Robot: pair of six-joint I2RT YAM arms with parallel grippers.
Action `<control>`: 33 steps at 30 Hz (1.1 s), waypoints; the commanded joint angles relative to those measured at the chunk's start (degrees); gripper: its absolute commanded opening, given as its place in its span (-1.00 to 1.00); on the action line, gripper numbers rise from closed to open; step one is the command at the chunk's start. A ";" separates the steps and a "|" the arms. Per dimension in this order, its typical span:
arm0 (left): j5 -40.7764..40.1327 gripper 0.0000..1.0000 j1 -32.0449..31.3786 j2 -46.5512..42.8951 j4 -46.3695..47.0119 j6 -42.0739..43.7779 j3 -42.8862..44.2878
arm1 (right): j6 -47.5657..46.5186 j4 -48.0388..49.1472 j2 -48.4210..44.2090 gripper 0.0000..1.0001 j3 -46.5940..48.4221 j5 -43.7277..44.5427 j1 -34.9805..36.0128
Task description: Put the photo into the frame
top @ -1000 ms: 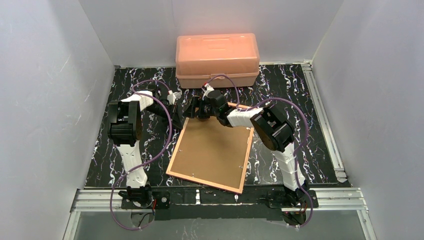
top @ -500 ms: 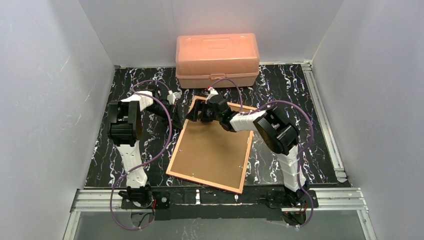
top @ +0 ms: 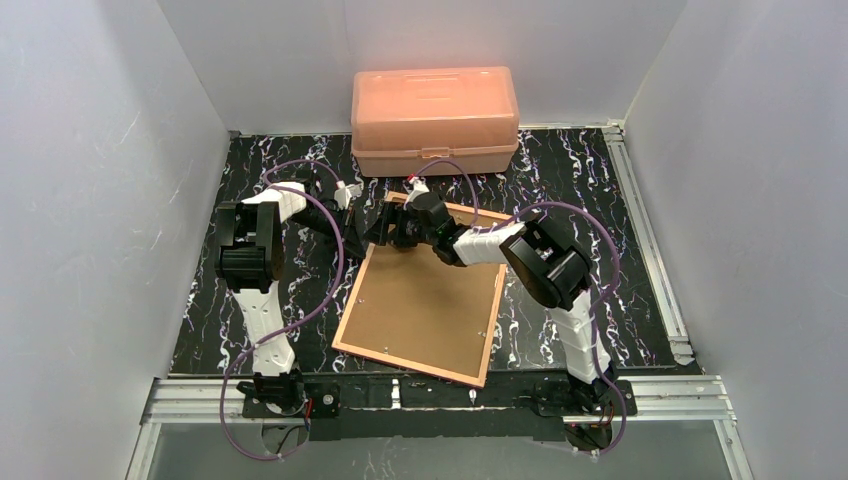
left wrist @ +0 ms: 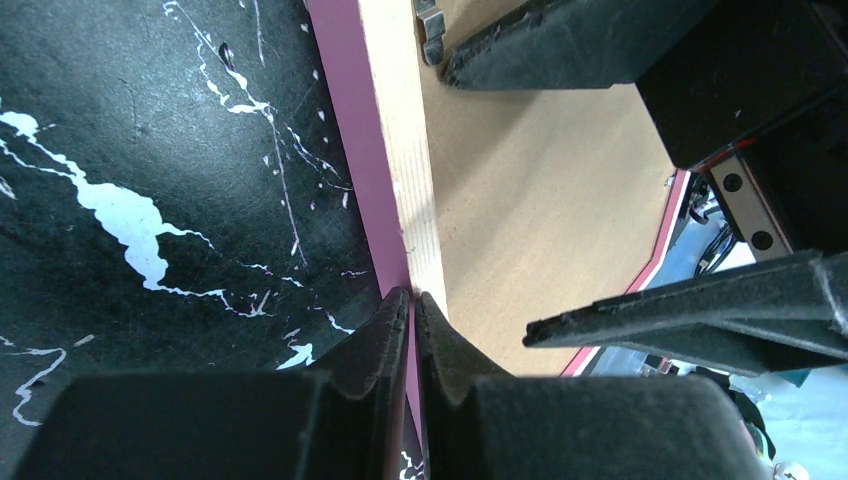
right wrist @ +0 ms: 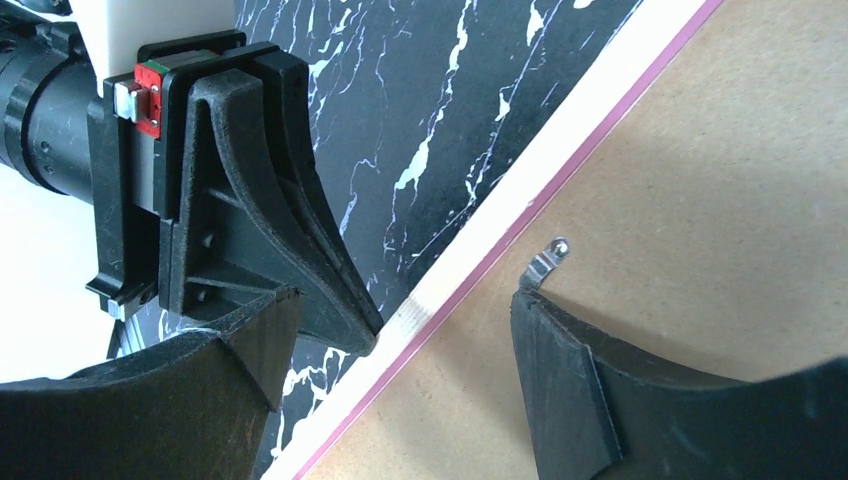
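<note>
Black marbled table (top: 600,200) holds the frame (left wrist: 398,140) face down at centre, long axis near-to-far; on its far-left edge the left gripper (left wrist: 410,296) rests with jaws pressed together, and the right gripper (right wrist: 405,310), jaws wide and empty, straddles it beside a clip (right wrist: 545,258); photo unseen.

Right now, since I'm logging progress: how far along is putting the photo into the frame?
Done: the frame lies face down with the backing board seated in it. In hand: the left claw is shut at its edge, and the right claw is open over a metal clip. Remaining: the photo is nowhere in view, so whether it's inside can't be told.
</note>
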 commanded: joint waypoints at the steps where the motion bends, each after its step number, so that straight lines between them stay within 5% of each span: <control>1: -2.18 -0.91 -0.60 -0.44 0.10 1.68 -1.50 | 1.35 0.20 1.69 0.69 1.39 -0.29 0.73; 33: -1.94 -0.92 -0.64 -1.32 0.08 1.75 -2.52 | -4.41 -3.07 -1.71 0.67 0.44 -1.00 -0.81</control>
